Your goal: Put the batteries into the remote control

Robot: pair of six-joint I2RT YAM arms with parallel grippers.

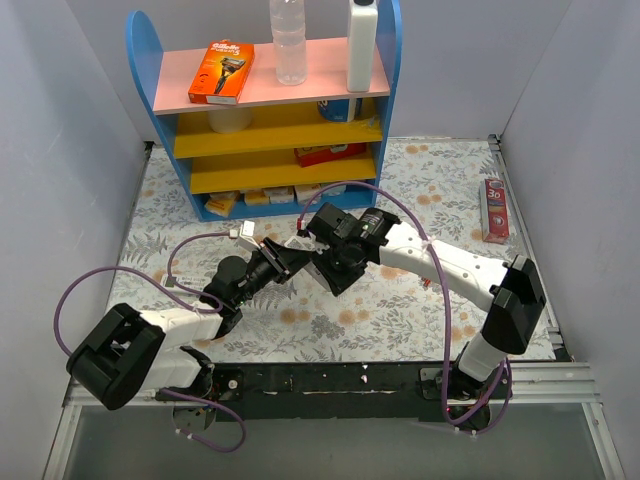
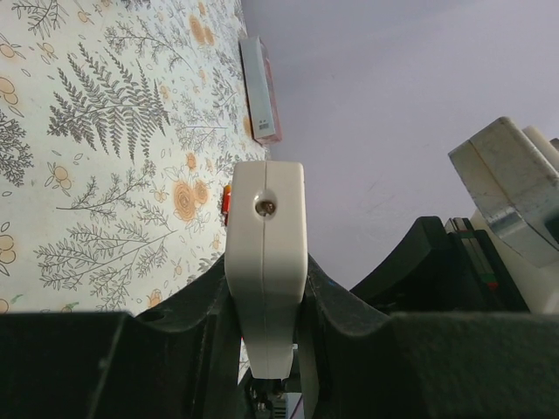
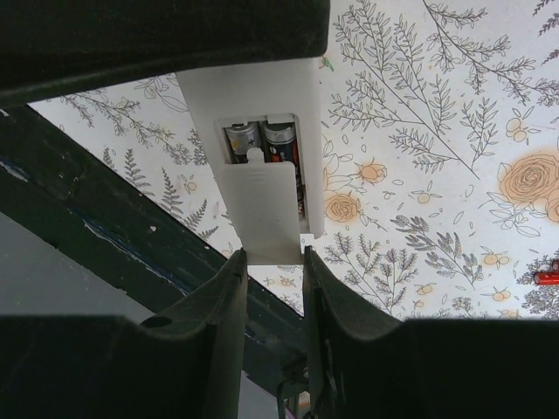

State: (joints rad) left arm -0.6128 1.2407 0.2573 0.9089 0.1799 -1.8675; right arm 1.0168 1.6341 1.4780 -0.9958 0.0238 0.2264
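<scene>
In the left wrist view my left gripper (image 2: 266,279) is shut on the white remote control (image 2: 265,253), seen end-on and held above the floral mat. The right wrist view shows the remote's back (image 3: 253,96) with its compartment open at the top. Two batteries (image 3: 243,140) (image 3: 279,140) lie side by side in it. A flat white cover plate (image 3: 260,209) lies over the lower part of the compartment. My right gripper (image 3: 272,255) is shut on the plate's near edge. In the top view both grippers (image 1: 290,255) (image 1: 318,235) meet mid-table and the remote is partly hidden between them.
A blue and yellow shelf unit (image 1: 270,120) stands at the back, with a razor pack (image 1: 222,72) and two bottles (image 1: 288,40) (image 1: 362,45) on top. A red toothpaste box (image 1: 494,210) lies at the right edge of the mat. The dark front rail (image 3: 105,236) passes below the remote.
</scene>
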